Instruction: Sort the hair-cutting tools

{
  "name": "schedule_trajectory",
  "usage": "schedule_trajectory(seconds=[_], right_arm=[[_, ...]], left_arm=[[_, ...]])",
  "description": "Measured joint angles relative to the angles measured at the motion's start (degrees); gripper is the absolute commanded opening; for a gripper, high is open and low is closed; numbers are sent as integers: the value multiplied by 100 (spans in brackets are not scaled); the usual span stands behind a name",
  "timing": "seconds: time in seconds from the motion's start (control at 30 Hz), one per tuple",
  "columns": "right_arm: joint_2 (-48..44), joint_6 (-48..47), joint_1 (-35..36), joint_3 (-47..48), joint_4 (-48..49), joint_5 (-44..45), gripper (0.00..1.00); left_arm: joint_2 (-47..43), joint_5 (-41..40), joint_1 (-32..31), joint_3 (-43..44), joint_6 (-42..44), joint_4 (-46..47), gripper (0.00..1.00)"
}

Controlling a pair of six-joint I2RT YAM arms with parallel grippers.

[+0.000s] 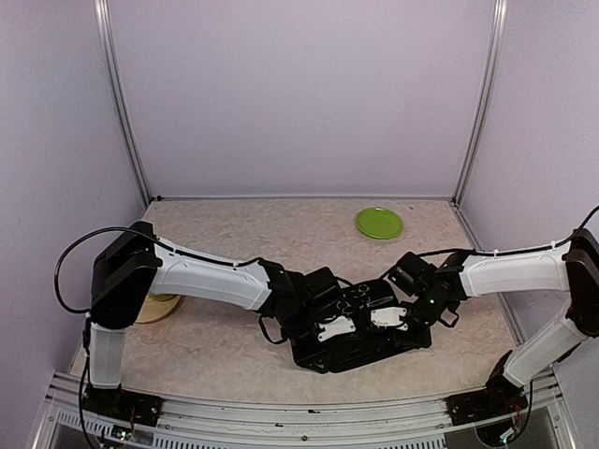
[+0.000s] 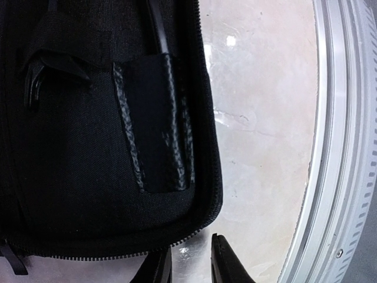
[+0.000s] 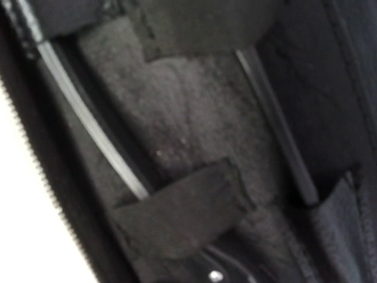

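**Clearing the pocket cleanly**

My left gripper (image 2: 189, 253) has its jaws apart and empty, at the black case's (image 2: 76, 177) zipped edge. My right gripper's (image 1: 401, 316) jaws I cannot tell. The silver scissors (image 3: 88, 116) sit tucked in a pocket (image 3: 177, 218); I'd lift straight out, not snagging them.

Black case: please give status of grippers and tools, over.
Left gripper open, empty, at case edge. Right gripper over case, jaws cannot be told. Silver tool tucked in case pocket. No obstacle seen.

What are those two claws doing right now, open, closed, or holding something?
Left gripper: open, nothing between its fingers.
Right gripper: cannot be told; its fingertips do not show clearly.
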Motion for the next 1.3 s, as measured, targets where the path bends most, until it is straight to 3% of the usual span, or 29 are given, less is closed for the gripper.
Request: schedule_trajectory(seconds=[0.17,0.53,0.87,1.03,1.3], right_arm=[[-76,-81,0,-90,144,-197,28],[-153,-262,0,-136,203,-686,28],[-1150,-778,-79,24,-417,-1325,37],[-1187,-782,-111,24,-409,-1471,41],[-1215,-898,-114,-9,-343,-1600,44]], left_arm=[[-116,122,2,-234,20,247,28],[-391,343,133,-693,66,522,32],[-1228,-57,1353,-732,-66,573,48],[-1196,-210,1637,-299,-470,820,49],[-87,-382,1899,754,-1266,1174,48]])
